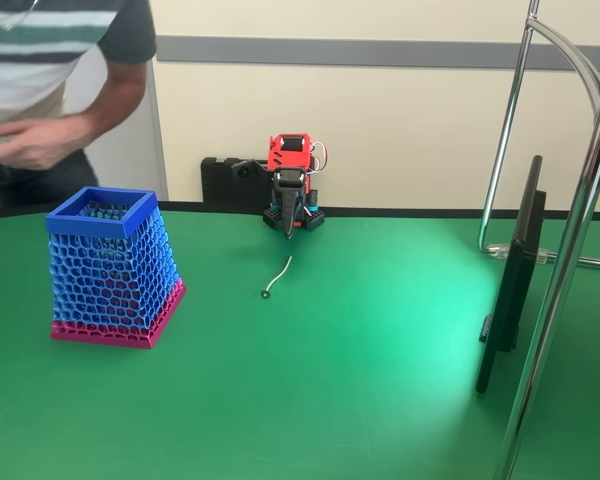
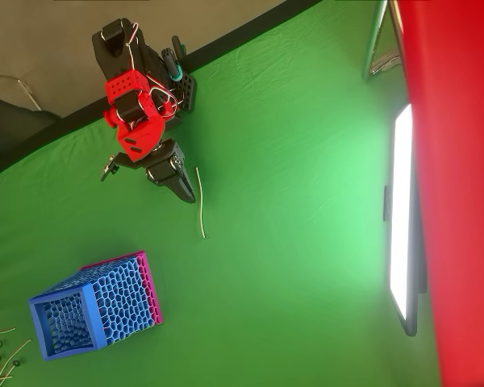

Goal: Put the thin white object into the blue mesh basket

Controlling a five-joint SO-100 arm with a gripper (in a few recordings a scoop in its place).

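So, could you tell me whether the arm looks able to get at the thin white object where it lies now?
Probably yes. The thin white object lies bare on the green table, just in front of the end effector, with nothing between them. The blue mesh basket stands well off to one side.

Tool (image 1: pixel 288 232) jaws shut; person (image 1: pixel 50 80) cropped by frame edge
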